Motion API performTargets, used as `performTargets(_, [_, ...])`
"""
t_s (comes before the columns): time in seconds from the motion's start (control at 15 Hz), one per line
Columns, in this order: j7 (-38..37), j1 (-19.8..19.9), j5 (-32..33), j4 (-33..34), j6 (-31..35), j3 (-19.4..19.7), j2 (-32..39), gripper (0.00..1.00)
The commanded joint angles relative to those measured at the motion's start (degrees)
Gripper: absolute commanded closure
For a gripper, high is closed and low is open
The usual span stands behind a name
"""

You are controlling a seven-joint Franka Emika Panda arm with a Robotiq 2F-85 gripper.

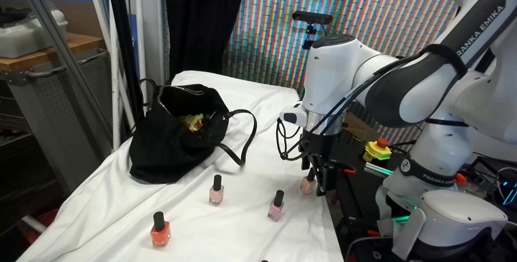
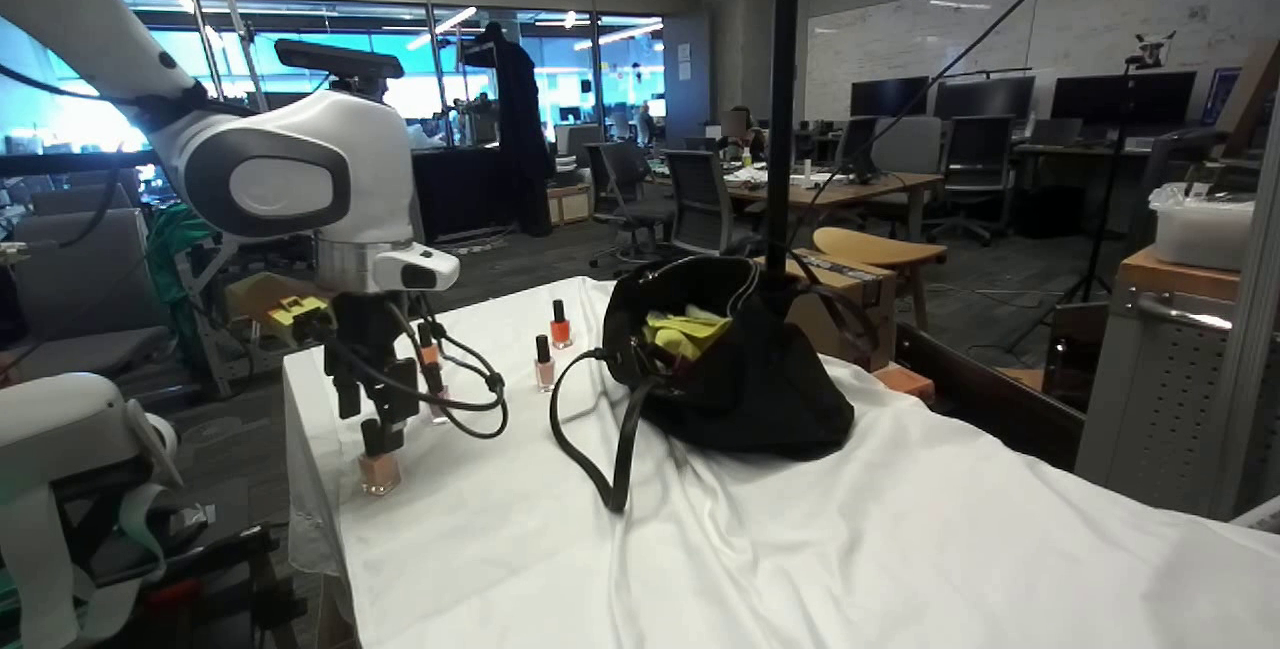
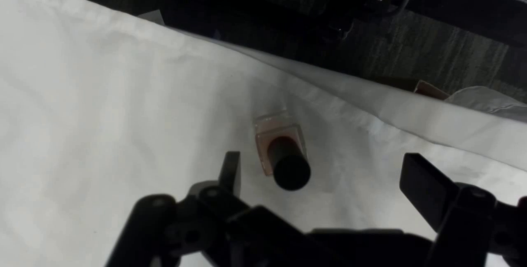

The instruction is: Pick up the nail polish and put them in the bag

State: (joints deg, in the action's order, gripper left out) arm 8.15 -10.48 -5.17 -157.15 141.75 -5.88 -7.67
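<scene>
Several nail polish bottles stand upright on the white cloth: a peach one (image 1: 307, 185), a mauve one (image 1: 276, 210), a pale pink one (image 1: 216, 195) and a red-orange one (image 1: 160, 235). An orange bottle (image 2: 429, 354) shows partly behind the gripper's cables in an exterior view. My gripper (image 3: 323, 170) hangs just above the peach bottle, jaws wide apart. In the wrist view that bottle's black cap (image 3: 291, 171) appears between the fingers, nearer the left one, touching neither. The black bag (image 1: 169, 149) sits with its mouth open, yellow-green stuff inside.
A thin bag handle (image 1: 247, 149) loops out onto the cloth, toward the gripper's side. The table edge (image 3: 263, 63) runs close beside the peach bottle. Black cables (image 2: 497, 384) dangle from the wrist. A yellow box with a red button (image 1: 377, 150) stands near the robot base.
</scene>
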Motion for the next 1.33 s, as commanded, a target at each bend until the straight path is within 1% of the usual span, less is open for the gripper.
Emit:
performTargets(0.0, [-0.39, -0.05, -0.55, 0.08, -0.98, -0.77, -1.03, 0.0])
performTargets(0.73, [-3.48, 1.46, 2.85, 0.0, -1.92, -0.38, -0.34, 0.0])
performTargets(1.27, [-3.53, 2.08, 2.62, -0.05, 1.6, -0.38, 1.69, 0.0])
